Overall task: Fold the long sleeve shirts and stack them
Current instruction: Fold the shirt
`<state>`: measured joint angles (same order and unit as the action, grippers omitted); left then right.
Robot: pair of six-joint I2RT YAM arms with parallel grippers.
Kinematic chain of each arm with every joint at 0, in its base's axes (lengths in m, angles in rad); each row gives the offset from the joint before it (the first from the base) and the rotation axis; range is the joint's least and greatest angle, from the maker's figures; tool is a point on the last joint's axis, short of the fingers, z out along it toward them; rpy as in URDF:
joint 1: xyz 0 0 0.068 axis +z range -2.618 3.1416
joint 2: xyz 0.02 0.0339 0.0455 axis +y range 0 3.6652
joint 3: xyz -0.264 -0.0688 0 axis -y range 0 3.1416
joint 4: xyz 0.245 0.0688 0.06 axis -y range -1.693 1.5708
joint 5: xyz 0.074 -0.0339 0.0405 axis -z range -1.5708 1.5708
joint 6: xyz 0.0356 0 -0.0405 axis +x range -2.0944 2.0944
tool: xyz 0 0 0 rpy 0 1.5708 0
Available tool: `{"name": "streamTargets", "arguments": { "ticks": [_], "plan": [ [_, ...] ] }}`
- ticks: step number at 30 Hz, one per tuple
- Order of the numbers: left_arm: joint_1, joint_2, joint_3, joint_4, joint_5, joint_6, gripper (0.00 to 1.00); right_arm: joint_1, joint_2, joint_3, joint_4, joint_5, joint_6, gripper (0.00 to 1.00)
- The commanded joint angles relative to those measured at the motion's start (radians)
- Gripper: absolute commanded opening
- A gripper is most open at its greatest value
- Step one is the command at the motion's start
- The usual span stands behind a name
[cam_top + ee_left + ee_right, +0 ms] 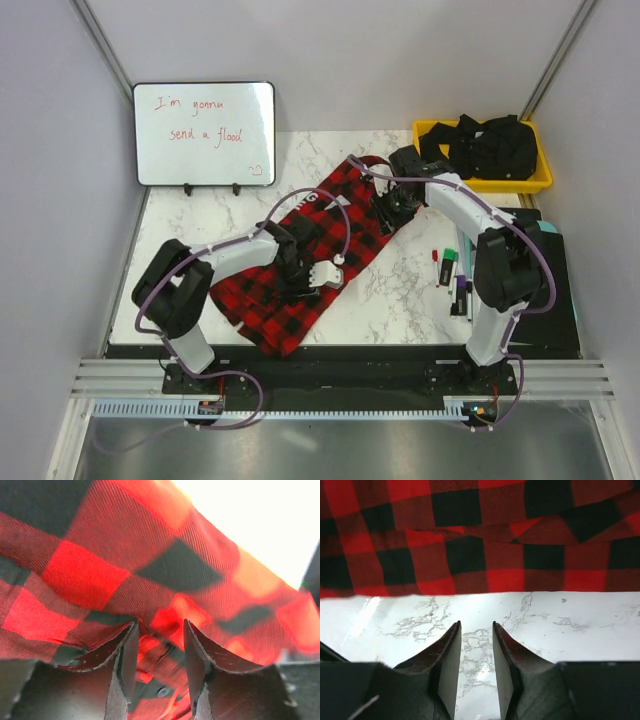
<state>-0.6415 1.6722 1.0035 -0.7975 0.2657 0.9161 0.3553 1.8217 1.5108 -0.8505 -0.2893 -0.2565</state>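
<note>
Soft red-and-black buffalo-check flannel shirt (255, 300) lies as a long diagonal band on the veined marble table (400, 290); a yellow rectangular bin (530, 184) holds crumpled black fabric (485, 145). Left gripper (160, 625): flannel fold between its fingers, grip uncertain. Right gripper (476, 625): fingers parted over marble, beside the shirt's edge.

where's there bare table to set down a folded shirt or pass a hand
Best: the bare marble between the flannel shirt and the markers, toward the near edge. A smaller patch lies at the far edge between the whiteboard and the yellow bin. Crowded: the middle, under the shirt, and the right side by the markers.
</note>
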Motion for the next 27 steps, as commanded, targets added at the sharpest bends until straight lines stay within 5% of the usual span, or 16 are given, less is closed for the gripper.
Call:
{"name": "streamTargets", "arguments": {
  "ticks": [1,5,10,11,15,20,25,27],
  "plan": [
    [-0.008,0.028,0.171,-0.132,0.268,-0.187,0.47,-0.007,0.069,-0.029,0.137,0.032,0.016,0.38],
    [0.149,-0.188,0.228,-0.184,0.536,-0.189,0.59,-0.007,0.256,0.138,0.159,0.071,0.029,0.37],
    [0.368,-0.388,0.222,-0.186,0.604,-0.18,0.79,-0.006,0.416,0.31,0.154,0.13,-0.006,0.33],
    [0.384,-0.413,0.219,-0.183,0.595,-0.184,0.99,-0.004,0.45,0.351,0.154,0.128,-0.029,0.32],
    [0.405,-0.514,0.184,-0.096,0.477,-0.264,0.99,0.03,0.566,0.464,0.202,0.226,-0.194,0.32],
    [0.437,-0.591,0.046,0.045,0.435,-0.407,0.99,0.109,0.751,0.819,0.154,0.283,-0.332,0.32],
    [0.437,-0.468,-0.007,0.034,0.375,-0.368,0.99,0.128,0.598,0.739,0.24,0.299,-0.32,0.35],
    [0.427,-0.335,0.032,-0.021,0.389,-0.268,0.88,0.113,0.448,0.646,0.257,0.24,-0.288,0.38]
  ]
}}
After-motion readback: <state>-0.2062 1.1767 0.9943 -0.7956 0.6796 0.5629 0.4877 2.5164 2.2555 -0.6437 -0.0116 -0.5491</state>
